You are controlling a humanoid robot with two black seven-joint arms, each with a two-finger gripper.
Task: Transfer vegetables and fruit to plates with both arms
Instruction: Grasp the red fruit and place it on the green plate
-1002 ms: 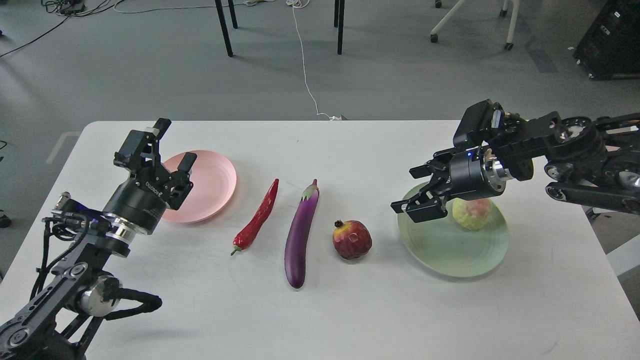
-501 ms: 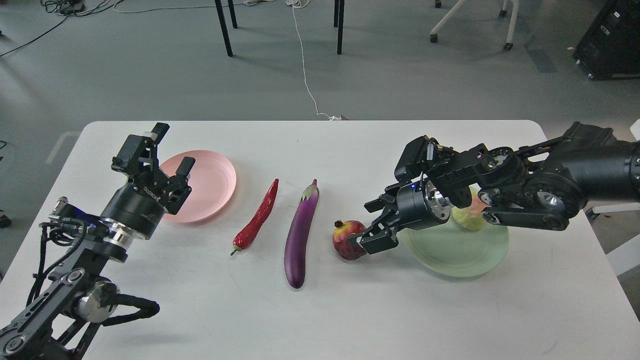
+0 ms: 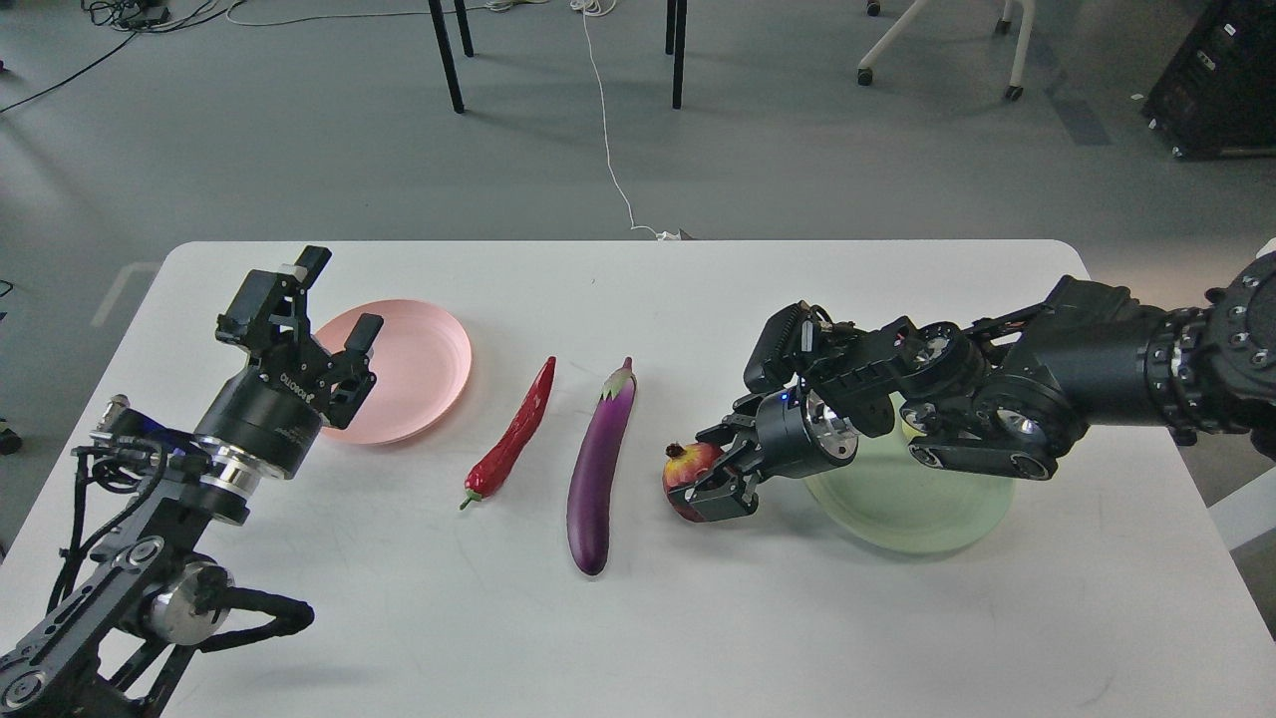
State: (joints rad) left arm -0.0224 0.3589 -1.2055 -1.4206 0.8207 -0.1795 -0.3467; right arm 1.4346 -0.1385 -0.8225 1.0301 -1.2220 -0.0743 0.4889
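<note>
The right gripper [image 3: 720, 469] sits low over the white table [image 3: 698, 618], its two black fingers spread to either side of the pomegranate [image 3: 686, 471] — one finger at the far side of the fruit, the other at its near side. Whether the pads already press on the skin cannot be told from the head view; the fruit rests on the table, its small crown turned up and left. Behind the gripper, the right arm [image 3: 997, 399] stretches in from the right edge, low across the pale green plate [image 3: 912, 514], and covers the plate's far half, so anything lying there is hidden.

Left of the pomegranate lies the purple eggplant [image 3: 598, 469], cap pointing away from the robot, and just beyond it the red chili pepper [image 3: 513, 434], green stem toward the near side; the two run roughly parallel and do not touch.

The left gripper [image 3: 317, 307] is raised over the near-left edge of the pale pink plate [image 3: 419, 369] — its fingers stand well apart and grip nothing
</note>
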